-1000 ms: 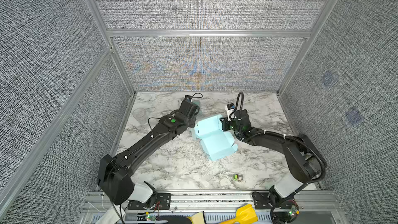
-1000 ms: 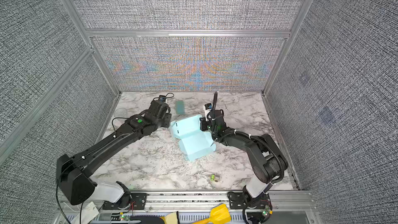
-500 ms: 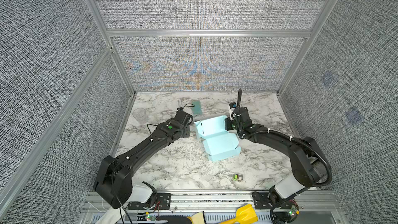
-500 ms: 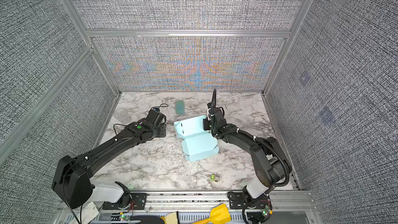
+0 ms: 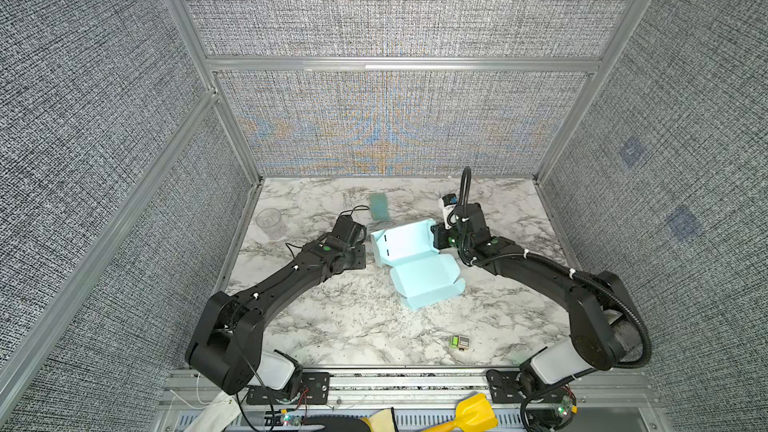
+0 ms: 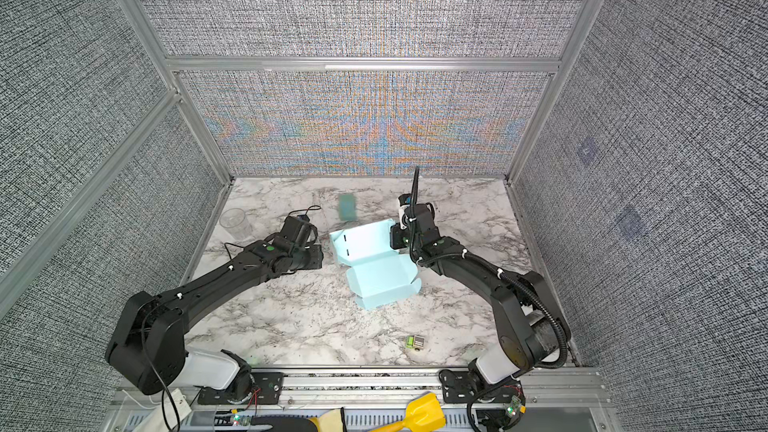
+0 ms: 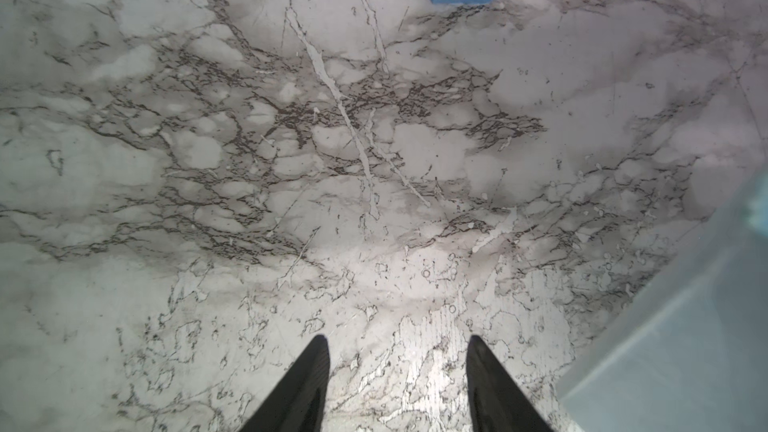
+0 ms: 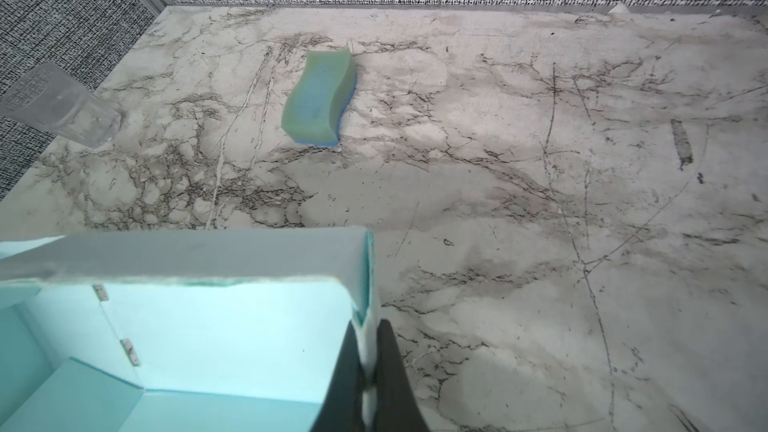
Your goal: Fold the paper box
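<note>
The tabletop (image 5: 340,326) is white marble-patterned with dark grey veins and is scuffed in places. Grey woven-fabric walls (image 5: 395,10) set in an aluminium frame (image 5: 399,64) close it in on three sides. At the far left edge a clear cup (image 5: 269,218) stands just beside the wall. Farther right, towards the back, a green sponge (image 5: 379,206) with wavy sides lies flat. Near the front, right of centre, sits a small green item (image 5: 459,342) too small to identify. A yellow scoop (image 5: 473,413) lies below the front rail (image 5: 399,380).

The paper box (image 5: 415,263) sits in the middle of the table between the two arms. It is pale sky blue and partly folded. Its rear section is tilted up, with two short slits showing on the inner face, and its front panel and flaps lie on the marble.

The left gripper (image 7: 398,347) hangs just left of the box with its jaws about half apart. Only bare marble shows between them, and they touch nothing. In the left wrist view a blurred edge of the box (image 7: 685,347) is close beside one finger but apart from it.

The right gripper (image 8: 368,351) is clamped on the box's raised side wall at its far right corner. The thin cardboard edge is pinched tightly between the two dark fingers (image 8: 390,367).
</note>
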`<action>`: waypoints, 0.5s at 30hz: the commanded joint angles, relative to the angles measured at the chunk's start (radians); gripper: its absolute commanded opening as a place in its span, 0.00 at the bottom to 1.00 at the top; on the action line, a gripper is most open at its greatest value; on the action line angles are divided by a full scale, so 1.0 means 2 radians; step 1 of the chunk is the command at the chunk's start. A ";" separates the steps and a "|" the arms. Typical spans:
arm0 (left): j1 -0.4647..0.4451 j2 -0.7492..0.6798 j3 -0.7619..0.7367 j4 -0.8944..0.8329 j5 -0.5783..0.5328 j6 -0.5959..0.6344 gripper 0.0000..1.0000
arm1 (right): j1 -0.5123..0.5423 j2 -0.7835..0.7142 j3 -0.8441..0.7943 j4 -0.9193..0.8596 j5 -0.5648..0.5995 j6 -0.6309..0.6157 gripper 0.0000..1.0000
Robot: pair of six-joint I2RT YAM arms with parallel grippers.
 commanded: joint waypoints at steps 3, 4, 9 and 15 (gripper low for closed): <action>0.005 0.002 -0.012 0.061 0.047 0.017 0.56 | 0.000 -0.001 0.008 0.000 -0.030 0.017 0.00; 0.005 0.005 -0.012 0.070 0.055 0.020 0.56 | 0.000 -0.001 0.009 0.000 -0.032 0.018 0.00; 0.005 0.009 -0.004 0.100 0.099 0.028 0.56 | 0.000 0.007 0.017 -0.009 -0.039 0.020 0.00; 0.005 -0.018 -0.024 0.132 0.135 0.031 0.55 | -0.001 0.022 0.022 -0.009 -0.040 0.022 0.00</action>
